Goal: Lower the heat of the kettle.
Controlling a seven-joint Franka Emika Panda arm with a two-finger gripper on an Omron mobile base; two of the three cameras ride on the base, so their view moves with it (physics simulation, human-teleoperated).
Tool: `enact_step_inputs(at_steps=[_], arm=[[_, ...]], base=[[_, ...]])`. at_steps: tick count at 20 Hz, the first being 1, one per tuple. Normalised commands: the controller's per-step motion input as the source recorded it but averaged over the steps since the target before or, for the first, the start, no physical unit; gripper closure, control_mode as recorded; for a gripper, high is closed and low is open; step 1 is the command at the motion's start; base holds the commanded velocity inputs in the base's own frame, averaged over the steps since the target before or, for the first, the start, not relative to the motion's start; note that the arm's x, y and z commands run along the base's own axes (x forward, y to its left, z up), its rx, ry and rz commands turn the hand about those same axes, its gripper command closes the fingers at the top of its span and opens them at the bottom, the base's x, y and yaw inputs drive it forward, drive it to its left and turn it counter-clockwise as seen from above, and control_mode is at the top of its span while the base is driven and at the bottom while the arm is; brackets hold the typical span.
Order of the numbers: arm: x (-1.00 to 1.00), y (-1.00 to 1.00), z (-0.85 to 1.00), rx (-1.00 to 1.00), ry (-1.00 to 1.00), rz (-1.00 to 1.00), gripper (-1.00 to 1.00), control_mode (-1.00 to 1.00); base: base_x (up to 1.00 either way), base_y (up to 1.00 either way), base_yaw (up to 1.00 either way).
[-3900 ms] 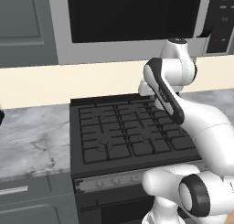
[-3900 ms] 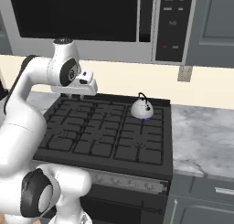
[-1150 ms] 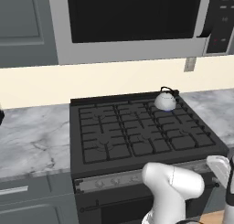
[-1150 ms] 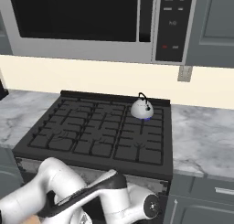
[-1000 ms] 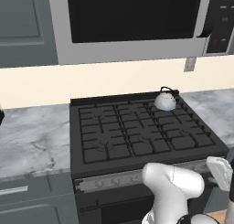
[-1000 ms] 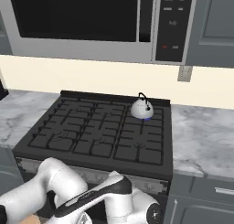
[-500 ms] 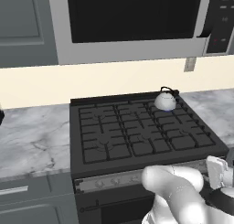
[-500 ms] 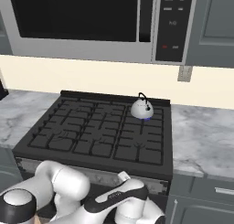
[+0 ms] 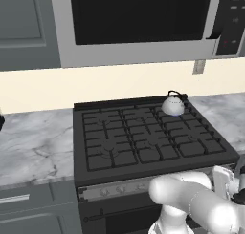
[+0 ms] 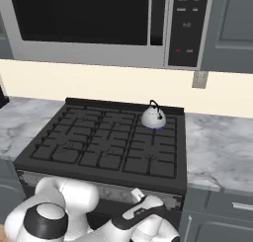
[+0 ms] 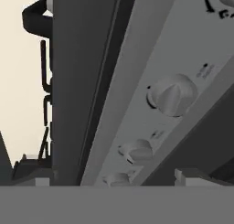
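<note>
- Grey kitchen, marble worktop [image 9: 33, 142] either side of a black stove [image 9: 143, 142], microwave [image 10: 99, 23] above.
- kettle [image 9: 172, 105] sits upright on the back right burner, near the wall; a faint blue glow under it in the right base view suggests the burner is lit.
- Judgement: kettle looks small, rigid, smooth metal with a thin wire handle, probably light, but it need not be lifted. The thing to grip is its burner's knob.
- knob [image 11: 172, 95] on the stove's front panel is round with a raised ridge; likely stiff and slick, so pinch across the ridge and turn.
- Two more knobs [image 11: 136, 151] lie further along the panel; which one feeds the kettle's burner I cannot tell.
- fingers [image 11: 194, 175] show only as dark tips near the panel, apart from the knob, grasping nothing; spread unclear, cannot tell.
- Arm is low in front of the stove.
</note>
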Motion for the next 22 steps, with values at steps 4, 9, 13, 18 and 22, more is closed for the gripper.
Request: enact_step_inputs(at_steps=[4,9,13,18,22], arm=[[0.06,-0.03,-0.39,0.03,-0.10,0.00,-1.00,-1.00],[0.07,-0.12,-0.05,0.05,-0.06,-0.01,-1.00,-1.00],[0.16,-0.07,0.00,0.07,-0.01,-0.05,-1.00,-1.00],[0.17,0.00,0.00,0.06,0.00,-0.12,-1.00,-1.00],[0.15,0.00,-0.04,0.02,0.00,-0.14,-1.00,-1.00]], base=[[0.00,0.00,0.00],[0.00,0.00,0.00],[0.00,0.00,0.00],[0.00,0.00,0.00],[0.00,0.00,0.00]])
